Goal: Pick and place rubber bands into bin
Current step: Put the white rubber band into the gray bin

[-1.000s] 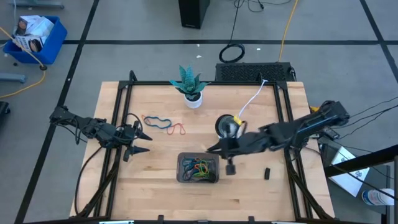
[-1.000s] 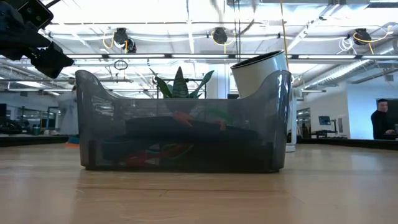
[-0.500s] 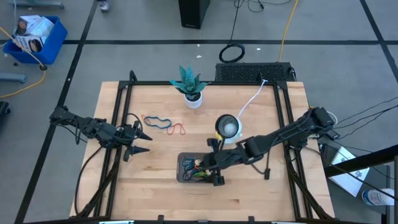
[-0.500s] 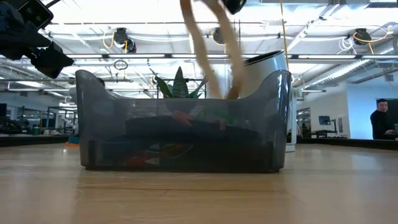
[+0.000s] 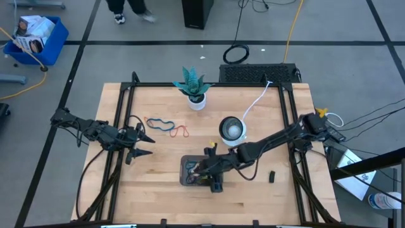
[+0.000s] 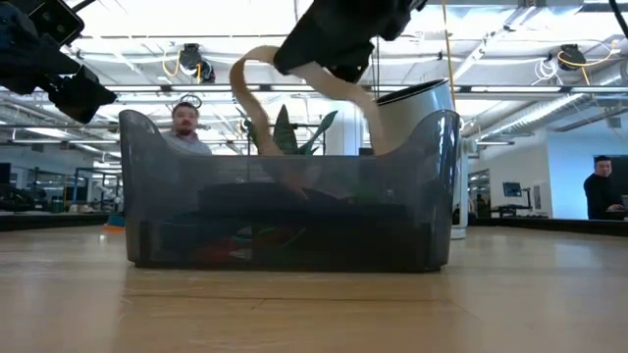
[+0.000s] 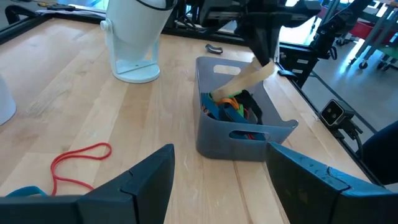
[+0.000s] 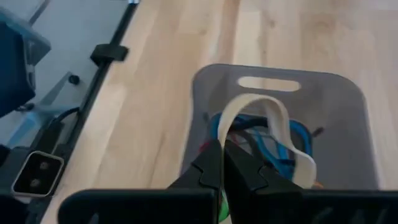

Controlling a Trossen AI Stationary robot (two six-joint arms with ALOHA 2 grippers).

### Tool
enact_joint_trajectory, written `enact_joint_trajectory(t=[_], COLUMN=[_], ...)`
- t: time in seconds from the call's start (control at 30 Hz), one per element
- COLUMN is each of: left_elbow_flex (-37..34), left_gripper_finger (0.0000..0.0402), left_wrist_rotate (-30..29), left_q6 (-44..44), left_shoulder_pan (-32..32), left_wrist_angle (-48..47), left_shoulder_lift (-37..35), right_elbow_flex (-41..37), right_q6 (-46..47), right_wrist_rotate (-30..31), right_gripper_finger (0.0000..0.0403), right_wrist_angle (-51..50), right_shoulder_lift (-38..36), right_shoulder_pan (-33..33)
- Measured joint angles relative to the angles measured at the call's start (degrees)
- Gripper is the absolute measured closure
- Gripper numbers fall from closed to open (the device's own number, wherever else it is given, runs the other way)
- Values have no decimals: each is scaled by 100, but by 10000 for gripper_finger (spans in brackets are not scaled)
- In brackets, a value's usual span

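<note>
The bin (image 5: 190, 172) is a dark grey tray near the table's front middle, with several coloured rubber bands (image 7: 231, 107) lying in it. My right gripper (image 5: 204, 170) hangs over it, shut on a tan rubber band (image 8: 268, 115). The low view shows that band (image 6: 257, 83) looping down from the gripper (image 6: 334, 44) into the bin. A blue band (image 5: 159, 123) and a red band (image 5: 181, 132) lie flat on the table, left of the bin and farther back. Near them, at the table's left, my left gripper (image 5: 147, 144) waits open. My right gripper pinches the tan band between its two shut fingertips, at one end of the loop (image 8: 227, 129). The fingers slant down from the table's right side. The rest of the loop arches out beyond them, and its lower part (image 6: 378, 132) dips inside the bin's walls.
A round white bowl (image 5: 232, 130) stands just behind and to the right of the bin. A potted plant (image 5: 193, 87) and a white cable (image 5: 256, 101) are at the back. A small black piece (image 5: 271, 177) lies to the right. A person (image 6: 183, 123) shows in the room beyond.
My right gripper has gone down and toward the table's left edge, from beside the white bowl to over the bin, tipping further downward. It has stayed shut on the tan band, which came along and now hangs into the bin.
</note>
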Motion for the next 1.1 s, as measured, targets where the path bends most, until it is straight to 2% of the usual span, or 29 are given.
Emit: enact_joint_trajectory(t=[0.47,0.77,0.93,1.1], left_elbow_flex=[0,0,0,0], left_gripper_finger=[144,144,144,144], left_wrist_rotate=[-2,-2,-2,-2], left_q6=[1,-1,-1,-1], left_shoulder_pan=[1,-1,1,-1], left_wrist_angle=[-1,-1,-2,-3], left_shoulder_lift=[0,0,-2,-2], right_elbow_flex=[-626,-1658,-1932,-1958], right_q6=[324,906,1105,1242], right_wrist_rotate=[-89,-86,-110,-116], right_gripper_finger=[403,403,394,379], right_wrist_angle=[326,1872,2324,2367], right_shoulder_lift=[-2,-2,-2,-2], right_shoulder_pan=[-244,-258,-258,-258])
